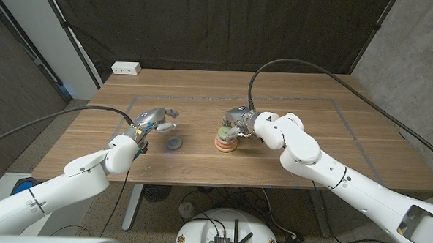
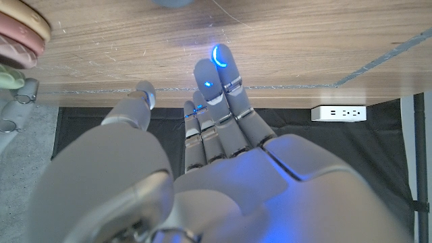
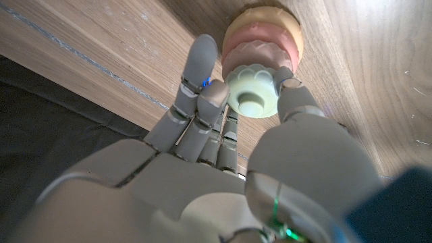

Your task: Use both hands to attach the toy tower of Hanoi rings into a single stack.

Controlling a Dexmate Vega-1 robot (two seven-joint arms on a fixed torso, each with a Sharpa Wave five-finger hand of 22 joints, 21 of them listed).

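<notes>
- We see the ring stack (image 1: 225, 139) upright near table centre: orange base, pink rings, pale green top.
- A grey-blue ring (image 1: 174, 143) lies flat at its 9 o'clock, apart.

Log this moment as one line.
right hand: grips green ring atop stack | left hand: open | blue ring: loose on table

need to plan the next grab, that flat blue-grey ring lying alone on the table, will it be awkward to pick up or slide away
The blue-grey ring lies flat and low on the wooden table, so fingers probably get little edge to catch. It looks small and rigid, likely light, so a push may slide it on the smooth wood. Lying flat, it seems unlikely to roll.
</notes>
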